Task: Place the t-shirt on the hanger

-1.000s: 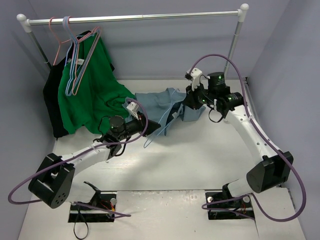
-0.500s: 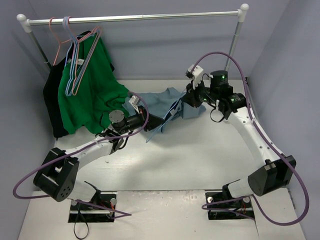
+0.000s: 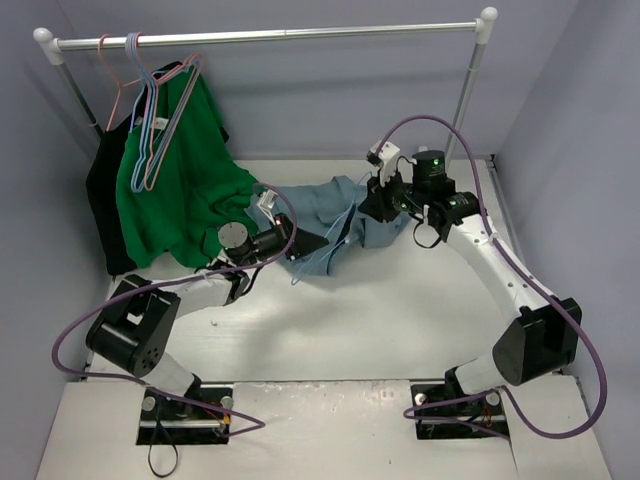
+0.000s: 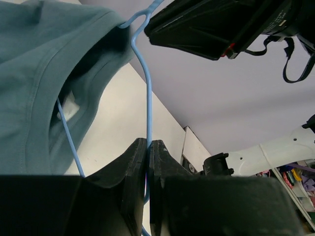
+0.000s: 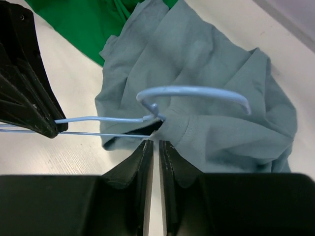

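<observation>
Moved: left gripper [image 3: 310,245] nudged right toward the t-shirt [image 3: 325,200], right gripper [image 3: 371,205] dipped left a bit
Left fingers [image 4: 129,169]: clamped flat on the hanger [image 4: 147,93] wire – no gap
Hanger: hook sat up at the collar, one wire ran inside the neck hole
t-shirt: lay bunched on the table [image 3: 400,310] between both grippers, right up against the green shirt [image 3: 180,185]
Right fingers [image 5: 133,167]: narrow – just starting to open
</observation>
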